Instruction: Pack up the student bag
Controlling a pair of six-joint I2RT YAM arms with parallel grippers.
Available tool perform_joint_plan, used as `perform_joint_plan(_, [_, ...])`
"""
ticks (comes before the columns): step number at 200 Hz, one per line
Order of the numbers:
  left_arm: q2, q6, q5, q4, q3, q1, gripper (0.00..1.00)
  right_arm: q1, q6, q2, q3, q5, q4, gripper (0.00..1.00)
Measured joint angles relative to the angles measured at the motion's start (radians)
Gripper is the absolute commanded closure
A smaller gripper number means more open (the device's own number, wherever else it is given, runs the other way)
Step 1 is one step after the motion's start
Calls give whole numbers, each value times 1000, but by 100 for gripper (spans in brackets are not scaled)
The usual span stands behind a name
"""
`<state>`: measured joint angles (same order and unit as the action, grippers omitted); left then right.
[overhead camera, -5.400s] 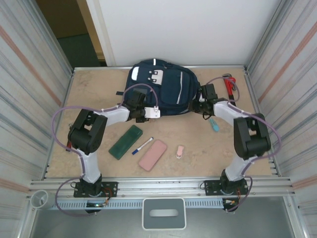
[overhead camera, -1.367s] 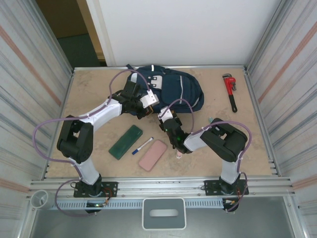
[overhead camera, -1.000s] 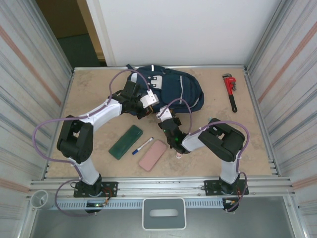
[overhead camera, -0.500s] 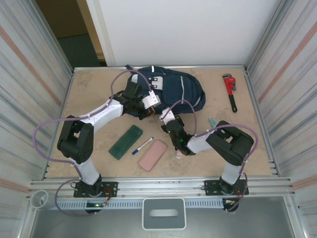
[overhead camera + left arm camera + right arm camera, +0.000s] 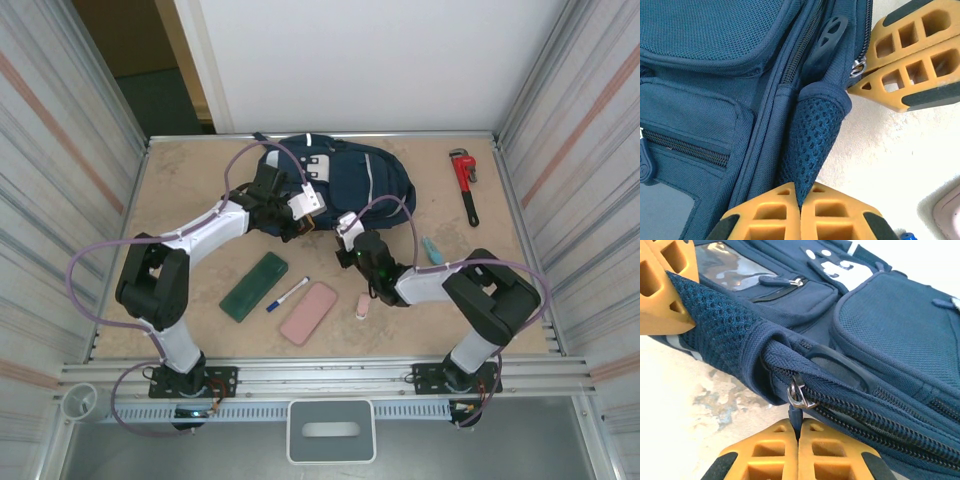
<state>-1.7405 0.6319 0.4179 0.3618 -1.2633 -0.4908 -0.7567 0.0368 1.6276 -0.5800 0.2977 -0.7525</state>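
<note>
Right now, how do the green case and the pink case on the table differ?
The green case is dark with squarer corners and lies left of the marker; the pink case is pale, rounder, and lies right of it. Both lie flat, slanted the same way.

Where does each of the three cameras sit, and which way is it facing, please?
Top external: above and behind the bases, looking down on the table; left arm and right arm show whole, meeting at the student bag.
Left wrist: close over the bag's edge; own left tool at the bottom, shut on a mesh flap.
Right wrist: low by the bag's zip; own right tool at the bottom, shut on the zipper pull.
Shared: both wrist views show the mesh flap and zipper pull.
</note>
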Motion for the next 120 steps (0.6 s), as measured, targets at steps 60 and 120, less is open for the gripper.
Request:
perform_joint_plan(60, [0, 6, -6, -14, 0, -1, 100, 89, -76, -82, 6, -195, 99, 100])
perform_joint_plan(120, [0, 11, -10, -23, 16, -2, 100, 155, -121, -125, 5, -366, 198, 100])
